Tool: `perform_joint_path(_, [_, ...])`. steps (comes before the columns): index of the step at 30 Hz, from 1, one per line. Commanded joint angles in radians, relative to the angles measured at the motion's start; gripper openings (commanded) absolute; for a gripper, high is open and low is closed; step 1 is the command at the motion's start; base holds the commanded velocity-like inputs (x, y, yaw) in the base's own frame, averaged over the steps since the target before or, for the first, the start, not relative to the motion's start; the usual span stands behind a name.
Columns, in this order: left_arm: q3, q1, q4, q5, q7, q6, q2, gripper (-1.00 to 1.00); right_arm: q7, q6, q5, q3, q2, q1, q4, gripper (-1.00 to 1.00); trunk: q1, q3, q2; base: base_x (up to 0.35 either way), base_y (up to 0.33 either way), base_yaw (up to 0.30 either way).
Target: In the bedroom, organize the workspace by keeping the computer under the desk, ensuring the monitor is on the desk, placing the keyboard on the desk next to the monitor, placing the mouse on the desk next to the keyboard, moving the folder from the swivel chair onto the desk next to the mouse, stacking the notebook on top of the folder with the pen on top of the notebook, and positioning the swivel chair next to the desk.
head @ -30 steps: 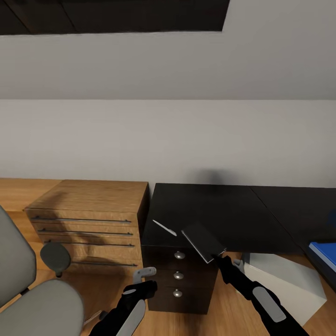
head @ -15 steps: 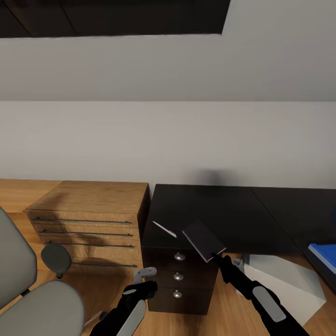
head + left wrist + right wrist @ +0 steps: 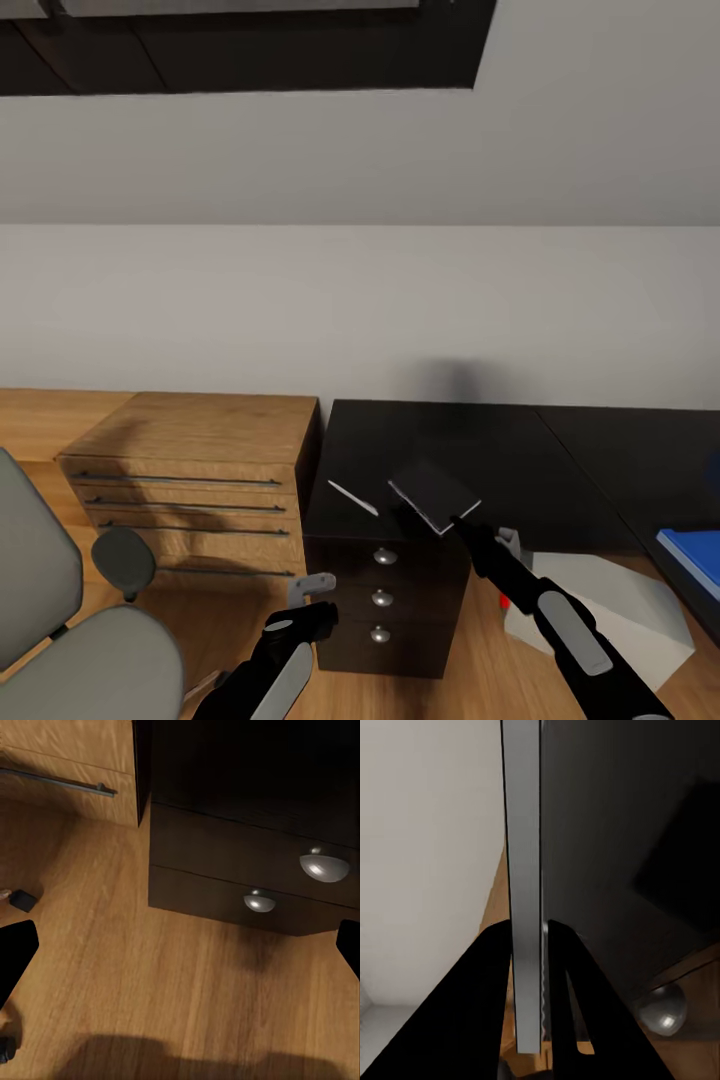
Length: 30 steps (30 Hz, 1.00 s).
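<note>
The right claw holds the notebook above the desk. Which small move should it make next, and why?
Probably carry the notebook rightward toward the folder. The right claw pinches it by one edge above the desk, near the pen, while the folder lies far at the right. The notebook should end on it.

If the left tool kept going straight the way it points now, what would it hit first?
Judging by the left wrist view, the left tool points down at the wood floor just before the desk drawers; the floor would likely come first, though depth is unclear.
</note>
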State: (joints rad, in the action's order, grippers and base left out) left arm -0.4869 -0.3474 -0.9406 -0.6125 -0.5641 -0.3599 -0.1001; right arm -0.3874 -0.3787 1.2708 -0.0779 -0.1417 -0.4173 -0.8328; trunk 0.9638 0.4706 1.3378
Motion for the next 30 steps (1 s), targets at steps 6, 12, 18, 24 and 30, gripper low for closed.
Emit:
perform_joint_path(6, [-0.002, -0.001, 0.000, -0.009, -0.008, -0.002, 0.000, 1.00, -0.004, 0.010, 0.008, -0.002, 0.000, 0.001, -0.029, -1.00, -0.023, -0.018, -0.042, 0.000, 0.000, 0.000])
perform_joint_path(12, [-0.002, -0.001, 0.000, -0.008, -0.008, -0.002, 0.000, 1.00, 0.004, 0.007, 0.013, -0.001, -0.001, 0.002, -0.060, -1.00, -0.038, -0.030, -0.070, 0.000, 0.000, 0.000])
perform_joint_path(18, [-0.002, -0.001, 0.000, -0.007, -0.007, -0.002, 0.000, 1.00, 0.048, 0.000, 0.009, 0.000, -0.007, 0.004, -0.102, -1.00, -0.038, -0.030, -0.070, 0.000, 0.000, 0.000])
perform_joint_path(24, [-0.002, -0.001, 0.000, 0.002, -0.009, 0.000, 0.000, 1.00, 0.059, -0.003, 0.020, 0.000, -0.039, 0.005, -0.111, -1.00, -0.038, -0.030, -0.070, 0.000, 0.000, 0.000])
perform_joint_path(30, [-0.131, 0.010, -0.008, 0.039, -0.010, 0.155, 0.006, 1.00, 0.061, -0.005, 0.021, 0.000, -0.056, 0.005, -0.115, -1.00, -0.038, -0.030, -0.070, 0.000, 0.000, -0.057])
